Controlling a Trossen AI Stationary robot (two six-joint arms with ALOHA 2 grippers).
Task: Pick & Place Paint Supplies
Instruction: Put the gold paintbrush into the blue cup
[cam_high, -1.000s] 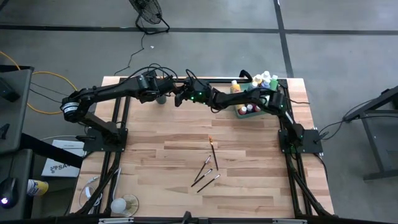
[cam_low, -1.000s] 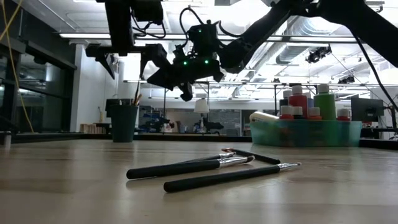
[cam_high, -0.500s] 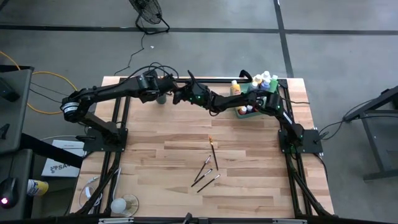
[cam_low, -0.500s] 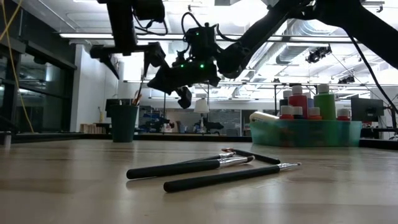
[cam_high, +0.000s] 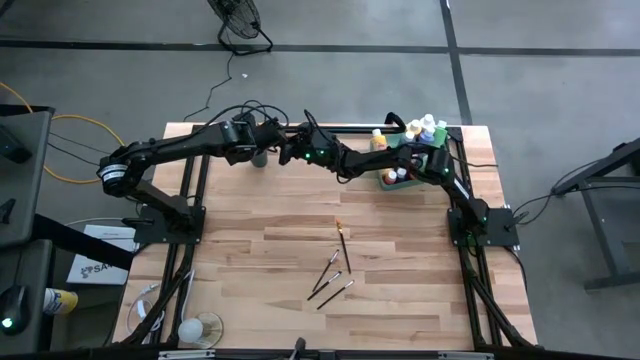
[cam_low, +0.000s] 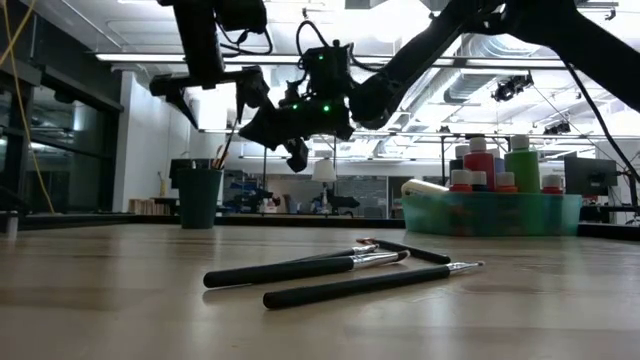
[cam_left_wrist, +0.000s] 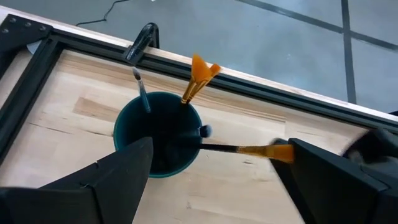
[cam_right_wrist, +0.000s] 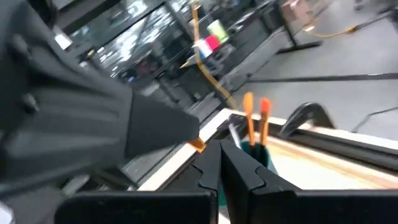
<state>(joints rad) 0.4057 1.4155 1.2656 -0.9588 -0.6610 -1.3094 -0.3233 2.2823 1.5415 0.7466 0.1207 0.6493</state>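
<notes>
A dark round cup (cam_high: 260, 158) stands near the far edge with two orange-tipped paintbrushes (cam_left_wrist: 200, 78) leaning in it. My left gripper (cam_left_wrist: 217, 152) hangs open above it, one finger on each side, touching nothing. My right gripper (cam_high: 287, 152) reaches in from the right, shut on another paintbrush (cam_left_wrist: 242, 149), whose dark handle runs down into the cup. The green tray (cam_high: 405, 168) at the far right holds paint bottles (cam_low: 480, 160). Several more brushes (cam_high: 333, 275) lie flat on the table's near middle. My right gripper holds the paintbrush near its orange bristle end (cam_left_wrist: 277, 151), pinched between the shut fingers (cam_right_wrist: 217, 163). It comes in level from the table's right. The brush leans steeply, its handle end (cam_left_wrist: 180, 145) down in the cup. My left finger hides the contact.
A black rail (cam_left_wrist: 261, 93) runs along the far edge behind the cup. The two arms' wrists stand close together above the cup. Bare wood (cam_high: 260, 250) lies between the cup and the loose brushes.
My right gripper has rolled about its own axis and edged slightly toward the cup, staying shut on the brush. My left gripper has stayed open above the cup.
</notes>
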